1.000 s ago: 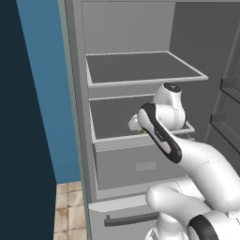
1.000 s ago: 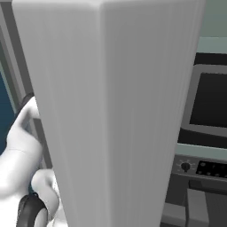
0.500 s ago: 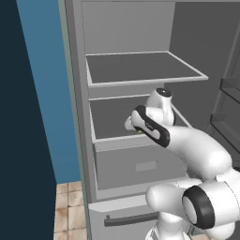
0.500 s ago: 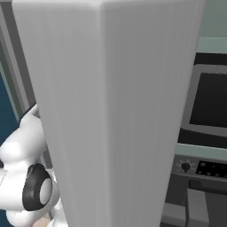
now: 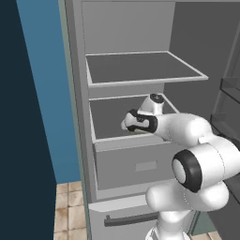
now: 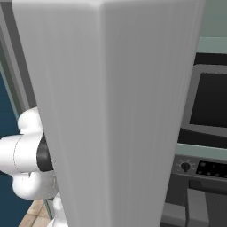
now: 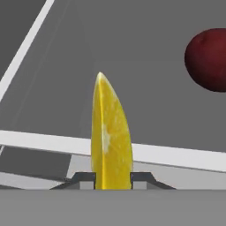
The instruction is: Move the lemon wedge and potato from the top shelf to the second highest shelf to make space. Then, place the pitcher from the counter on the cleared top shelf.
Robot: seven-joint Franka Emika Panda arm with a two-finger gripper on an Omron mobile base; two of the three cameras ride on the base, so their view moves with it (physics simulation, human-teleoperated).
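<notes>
Yellow lemon wedge (image 7: 111, 132): pinched upright between the jaws (image 7: 112, 178), above a dark grey shelf (image 7: 145, 88). Potato (image 7: 208, 59): maroon, resting on that panel to the wedge's upper right. Grey fridge door (image 6: 115, 111): blocks the right base view.

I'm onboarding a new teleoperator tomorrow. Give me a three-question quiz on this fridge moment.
1. True or false: the gripper is shut on the lemon wedge.
2. Multiple choice: in the hand view the potato lies (a) in the jaws, (b) apart from the wedge on a dark shelf panel, (c) on the floor.
3. Fill in: in the left base view, the top shelf looks ____.

Key: 1 true; 2 b; 3 bare.
</notes>
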